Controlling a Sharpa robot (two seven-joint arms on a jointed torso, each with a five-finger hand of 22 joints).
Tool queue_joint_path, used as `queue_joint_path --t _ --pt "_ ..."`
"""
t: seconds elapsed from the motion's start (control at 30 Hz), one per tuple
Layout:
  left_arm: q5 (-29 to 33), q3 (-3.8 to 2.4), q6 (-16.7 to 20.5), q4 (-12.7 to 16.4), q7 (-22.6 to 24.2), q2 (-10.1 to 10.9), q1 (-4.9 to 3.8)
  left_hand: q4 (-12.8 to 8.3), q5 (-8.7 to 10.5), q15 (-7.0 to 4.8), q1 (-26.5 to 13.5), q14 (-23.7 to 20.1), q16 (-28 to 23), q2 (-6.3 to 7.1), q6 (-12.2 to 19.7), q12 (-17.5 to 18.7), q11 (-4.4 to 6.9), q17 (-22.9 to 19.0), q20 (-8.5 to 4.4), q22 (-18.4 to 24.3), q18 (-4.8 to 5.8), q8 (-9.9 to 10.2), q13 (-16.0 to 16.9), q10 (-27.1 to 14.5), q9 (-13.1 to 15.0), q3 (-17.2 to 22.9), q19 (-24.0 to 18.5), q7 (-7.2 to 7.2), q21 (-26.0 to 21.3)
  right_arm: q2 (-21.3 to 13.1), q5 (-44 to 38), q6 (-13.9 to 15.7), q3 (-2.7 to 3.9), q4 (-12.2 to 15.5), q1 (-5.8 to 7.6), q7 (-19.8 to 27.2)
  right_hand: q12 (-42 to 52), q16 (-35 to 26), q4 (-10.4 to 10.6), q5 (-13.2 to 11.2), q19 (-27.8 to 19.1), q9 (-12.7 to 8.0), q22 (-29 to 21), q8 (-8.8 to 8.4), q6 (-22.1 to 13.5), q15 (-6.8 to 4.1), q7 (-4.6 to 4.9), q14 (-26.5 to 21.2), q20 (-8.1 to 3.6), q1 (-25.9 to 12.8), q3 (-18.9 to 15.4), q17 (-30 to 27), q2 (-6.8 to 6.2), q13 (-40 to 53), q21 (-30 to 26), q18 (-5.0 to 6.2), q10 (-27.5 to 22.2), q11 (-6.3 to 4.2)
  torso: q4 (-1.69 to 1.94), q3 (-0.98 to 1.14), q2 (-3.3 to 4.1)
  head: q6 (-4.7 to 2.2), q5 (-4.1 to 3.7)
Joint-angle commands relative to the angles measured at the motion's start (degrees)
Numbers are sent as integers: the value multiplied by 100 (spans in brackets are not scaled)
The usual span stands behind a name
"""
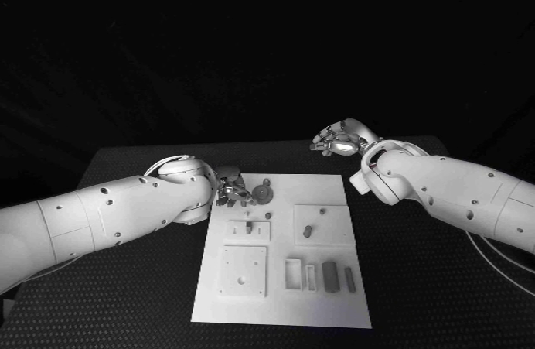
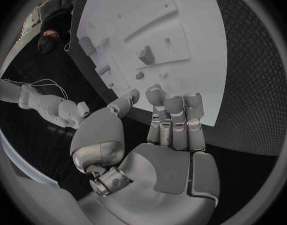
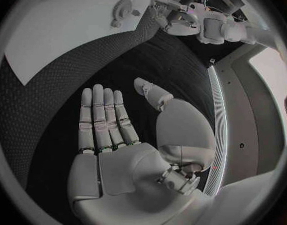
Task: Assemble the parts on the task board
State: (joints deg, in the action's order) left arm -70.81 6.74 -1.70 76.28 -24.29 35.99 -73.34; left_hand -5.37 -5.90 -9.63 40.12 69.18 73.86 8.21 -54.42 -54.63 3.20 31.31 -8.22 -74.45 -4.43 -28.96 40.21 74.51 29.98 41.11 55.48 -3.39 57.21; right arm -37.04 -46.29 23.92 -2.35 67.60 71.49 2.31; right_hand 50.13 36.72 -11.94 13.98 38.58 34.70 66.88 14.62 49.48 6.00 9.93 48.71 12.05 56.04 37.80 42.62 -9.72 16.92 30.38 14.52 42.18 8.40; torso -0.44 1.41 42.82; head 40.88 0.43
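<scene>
The white task board [image 1: 279,302] lies in the middle of the black table. On its far end lies a round toothed part [image 1: 263,190] [image 3: 121,7], and a small oval part [image 1: 308,230] rests on a raised square plate. Two dark bars [image 1: 330,272] lie beside slotted holders near the front right. My left hand [image 1: 232,191] [image 2: 162,135] hovers at the board's far left corner, fingers bent, thumb apart, holding nothing. My right hand [image 1: 338,141] [image 3: 118,135] is off the board past its far right corner, over the table, palm flat and empty.
A square plate with holes [image 1: 243,270] sits at the board's front left, and a small plate with pegs [image 1: 250,229] sits behind it. Black table surface [image 1: 424,287] surrounds the board on both sides. Cables [image 1: 496,260] trail under my right arm.
</scene>
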Motion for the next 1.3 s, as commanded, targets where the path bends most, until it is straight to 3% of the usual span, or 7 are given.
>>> queue_joint_path --t 0.03,0.23,0.33,0.47,0.77,1.07,1.3 --pt "326 0 -1032 -106 -185 -95 -48 63 248 60 -119 -33 -101 34 67 93 -19 -60 -561 30 97 50 -45 -76 -23 -29 -74 -10 -74 13 -40 -79 1 -8 -2 38 25 -39 -27 33 15 -8 8 -22 -42 15 5 -43 41 -19 -9 -7 10 -7 -39 25 -26 -5 -9 1 8 -13 10" --pt "806 -1 -1798 -319 -232 -302 -119 13 301 176 -143 -241 -443 -40 228 424 -122 -232 -488 102 168 182 -192 -294 -64 -78 -296 -111 -311 29 -39 -89 1 -36 -2 33 26 -40 -27 33 15 -8 9 -22 -43 15 6 -43 41 -18 -8 -7 10 -9 -41 25 -27 -5 -7 -4 6 -15 9" --pt "918 -2 -2003 -506 -246 -420 -171 -127 301 267 -80 -356 -716 -95 363 700 -209 -359 -419 168 220 319 -322 -405 -105 -94 -436 -188 -491 39 -38 -91 1 -39 -2 32 26 -40 -27 33 15 -8 10 -22 -43 15 6 -43 41 -18 -8 -7 10 -10 -42 25 -27 -4 -7 -3 6 -20 20" --pt "981 1 -2317 -733 -256 -579 -228 -74 308 304 -218 -335 -830 -105 394 833 -235 -405 -378 202 246 391 -378 -383 -118 -173 -449 -220 -576 44 -38 -95 1 -40 -2 27 27 -40 -28 34 16 -9 11 -23 -44 16 7 -43 41 -17 -7 -7 9 -11 -44 25 -28 -4 -5 -1 4 -23 19" --pt "718 7 -2258 -834 -324 -752 -227 197 311 322 -632 -322 -916 -192 341 990 -234 -417 -357 227 242 457 -430 -334 -111 -231 -475 -220 -676 77 -39 -97 1 -57 -3 33 34 -41 -32 84 19 -10 22 -22 -47 17 11 -43 43 -5 4 -8 6 -21 -56 27 -31 -2 -6 -6 5 -23 36" --pt "501 22 -2354 -860 -342 -761 -224 -113 307 277 -502 -213 -842 -514 87 983 -164 -341 -384 166 224 421 -380 -165 -60 -202 -395 -146 -634 74 -39 -97 1 -59 -4 34 40 -41 -27 137 24 -10 33 -21 -47 17 12 -42 46 -8 6 -9 8 -30 -66 28 -33 -1 -2 -7 2 3 28" --pt "386 26 -2171 -885 -297 -739 -220 -177 307 271 -519 -197 -837 -560 20 995 -151 -324 -388 155 226 432 -366 -135 -53 -210 -378 -132 -639 60 -39 -100 1 -45 -9 34 45 -41 -24 170 26 -11 40 -20 -47 17 12 -42 47 -11 7 -9 11 -35 -73 29 -33 0 -4 -13 3 12 25"
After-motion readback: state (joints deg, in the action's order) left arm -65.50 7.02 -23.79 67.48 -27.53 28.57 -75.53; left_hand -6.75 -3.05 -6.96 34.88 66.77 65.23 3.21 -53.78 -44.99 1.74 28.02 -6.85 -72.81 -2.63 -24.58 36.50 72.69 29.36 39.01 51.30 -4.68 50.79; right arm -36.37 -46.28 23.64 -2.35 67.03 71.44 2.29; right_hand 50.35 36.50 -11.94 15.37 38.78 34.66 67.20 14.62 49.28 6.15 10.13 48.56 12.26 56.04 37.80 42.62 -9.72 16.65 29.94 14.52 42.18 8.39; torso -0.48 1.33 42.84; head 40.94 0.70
